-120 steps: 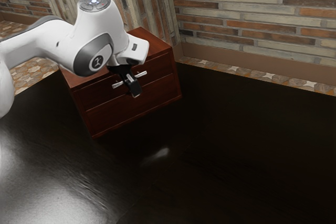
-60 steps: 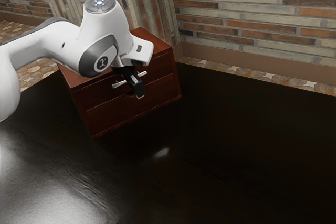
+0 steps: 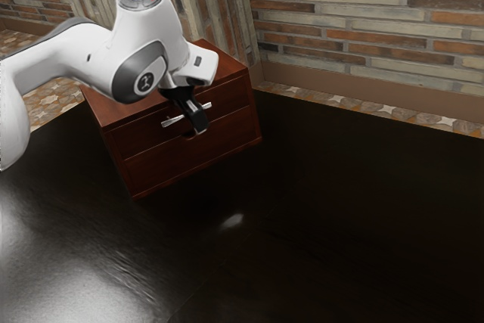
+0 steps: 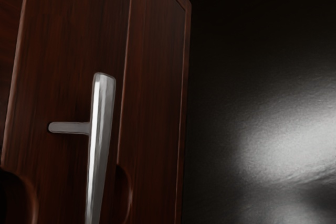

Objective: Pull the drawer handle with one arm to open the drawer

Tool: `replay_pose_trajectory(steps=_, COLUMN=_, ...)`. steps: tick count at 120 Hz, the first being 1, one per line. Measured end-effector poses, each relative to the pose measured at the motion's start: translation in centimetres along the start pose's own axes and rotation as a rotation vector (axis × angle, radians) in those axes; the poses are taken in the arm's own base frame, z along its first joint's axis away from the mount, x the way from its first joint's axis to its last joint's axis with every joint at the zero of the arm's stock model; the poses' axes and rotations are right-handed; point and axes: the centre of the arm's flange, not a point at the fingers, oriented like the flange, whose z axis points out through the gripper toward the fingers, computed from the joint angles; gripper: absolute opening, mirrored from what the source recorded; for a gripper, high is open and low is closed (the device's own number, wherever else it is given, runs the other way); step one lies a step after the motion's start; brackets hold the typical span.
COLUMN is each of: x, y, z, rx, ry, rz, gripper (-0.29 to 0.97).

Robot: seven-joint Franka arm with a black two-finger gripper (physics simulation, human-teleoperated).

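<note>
A dark red wooden cabinet (image 3: 174,158) with two drawers stands on the dark table near the brick wall. Its upper drawer (image 3: 227,96) sits flush with the cabinet front and carries a silver bar handle (image 3: 172,119). My black gripper (image 3: 196,117) is right at this handle, fingers pointing at the drawer front. In the wrist view the handle (image 4: 100,145) runs close under my hand, with dark rounded cutouts in the drawer fronts on either side of it. The gripper is open, straddling the handle.
The lower drawer (image 3: 193,149) lies just beneath the hand. The glossy dark tabletop (image 3: 318,225) stretches in front of the cabinet toward the exterior view's right. A brick wall (image 3: 363,20) closes the back, and a patterned floor strip (image 3: 45,104) lies behind the cabinet.
My hand has moved in closer to the upper drawer front and slightly up, bringing the fingers over the handle. The drawer has not moved.
</note>
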Motion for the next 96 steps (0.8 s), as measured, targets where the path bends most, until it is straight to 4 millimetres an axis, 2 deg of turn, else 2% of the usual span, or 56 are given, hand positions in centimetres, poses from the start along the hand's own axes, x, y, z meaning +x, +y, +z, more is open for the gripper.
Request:
replay_pose_trajectory(steps=18, x=0.4, y=-0.2, z=1.7, rx=-0.017, ry=-0.008, rz=-0.003, gripper=0.68)
replay_pose_trajectory(steps=96, x=1.2, y=1.6, z=3.2, rx=-0.04, ry=-0.026, rz=0.023, gripper=0.68)
